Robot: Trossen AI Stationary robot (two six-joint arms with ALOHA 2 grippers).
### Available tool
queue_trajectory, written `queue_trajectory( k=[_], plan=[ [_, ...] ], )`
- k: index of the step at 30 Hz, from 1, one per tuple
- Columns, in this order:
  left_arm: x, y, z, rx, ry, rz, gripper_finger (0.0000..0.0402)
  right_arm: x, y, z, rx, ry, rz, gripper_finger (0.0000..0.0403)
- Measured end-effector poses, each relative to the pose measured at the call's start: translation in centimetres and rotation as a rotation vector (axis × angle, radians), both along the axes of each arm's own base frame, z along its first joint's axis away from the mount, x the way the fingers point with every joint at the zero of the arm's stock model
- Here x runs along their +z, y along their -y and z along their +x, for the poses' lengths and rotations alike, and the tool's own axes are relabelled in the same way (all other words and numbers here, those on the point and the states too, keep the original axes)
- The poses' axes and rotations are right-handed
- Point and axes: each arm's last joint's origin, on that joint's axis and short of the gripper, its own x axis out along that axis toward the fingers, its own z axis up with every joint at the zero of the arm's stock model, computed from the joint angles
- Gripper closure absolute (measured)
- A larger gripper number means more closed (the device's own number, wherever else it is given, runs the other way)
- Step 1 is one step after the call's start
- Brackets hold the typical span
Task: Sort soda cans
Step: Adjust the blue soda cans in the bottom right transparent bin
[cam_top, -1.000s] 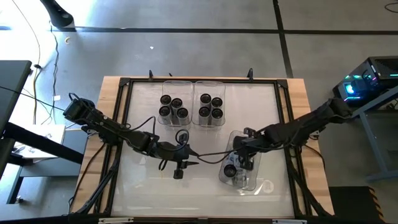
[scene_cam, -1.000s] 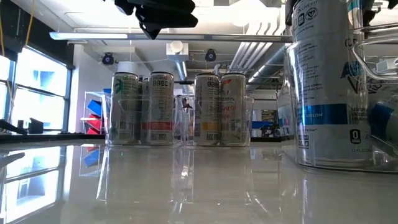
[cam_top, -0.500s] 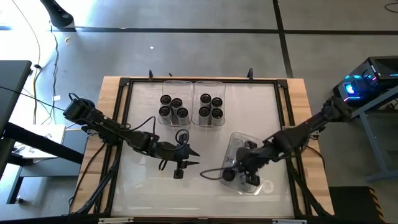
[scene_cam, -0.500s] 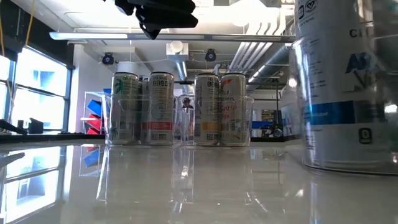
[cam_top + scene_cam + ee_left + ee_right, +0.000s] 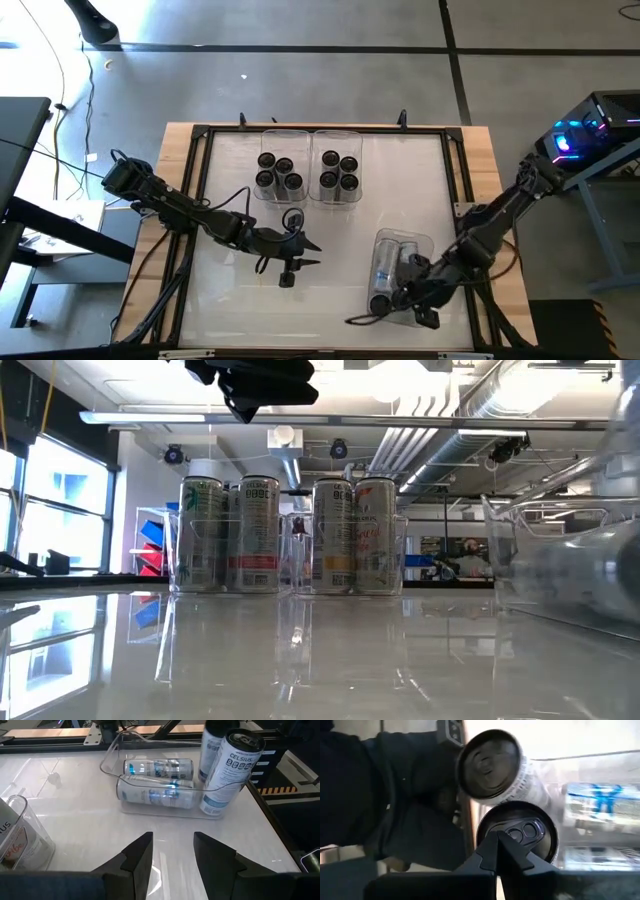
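Two clear bins at the table's far side hold upright soda cans: several in the left bin (image 5: 278, 170) and several in the right bin (image 5: 338, 170). A third clear bin (image 5: 400, 238) sits at the near right. In it two cans (image 5: 157, 768) lie on their sides, and two cans (image 5: 227, 770) stand upright at its near end. My right gripper (image 5: 400, 296) is shut at that near end, its tips right over a standing can's dark top (image 5: 517, 832). My left gripper (image 5: 310, 252) hangs open above mid-table, left of the third bin and touching nothing. My right gripper has its shut fingertips (image 5: 492, 851) in front of the pull-tab top (image 5: 532, 827) of one upright can at the bin's near end. I cannot tell whether they touch it. The can stands upright in the bin beside a second one (image 5: 490, 762).
The two far bins stand side by side with a small gap between them (image 5: 295, 550). A cable (image 5: 355, 320) loop hangs from my right arm near the third bin's near-left corner. A black frame (image 5: 200, 135) runs around the white tabletop. Open tabletop lies between the far bins and the third bin.
My right gripper has drawn back from over the third bin's middle toward the table's near-right corner, ending at the bin's near end. The bin has swung from slanted to square with the table and shifted right. In the low view, the close upright cans gave way to lying ones.
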Motion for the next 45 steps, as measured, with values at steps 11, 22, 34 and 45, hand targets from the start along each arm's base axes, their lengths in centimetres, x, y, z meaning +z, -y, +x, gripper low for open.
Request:
queue_trajectory(
  k=[11, 22, 34, 45],
  plan=[
    [0.0, 0.0, 0.0, 0.001, 0.001, -0.001, 0.0266, 0.3, -2.2, -1.9, -0.021, -0.034, 0.096, 0.0403],
    [0.1, 0.0, 0.0, 0.001, 0.007, -0.003, 0.0266, -0.2, -3.6, -4.1, -0.085, -0.072, 0.088, 0.0403],
    [0.2, 0.0, 0.1, 0.0, 0.017, -0.007, 0.0266, 0.9, -3.9, -3.8, -0.044, 0.035, 0.144, 0.0403],
    [0.4, 0.0, 0.2, -0.002, 0.042, -0.009, 0.0266, 3.6, 0.0, -3.4, -0.123, 0.33, -0.06, 0.0403]
  ],
)
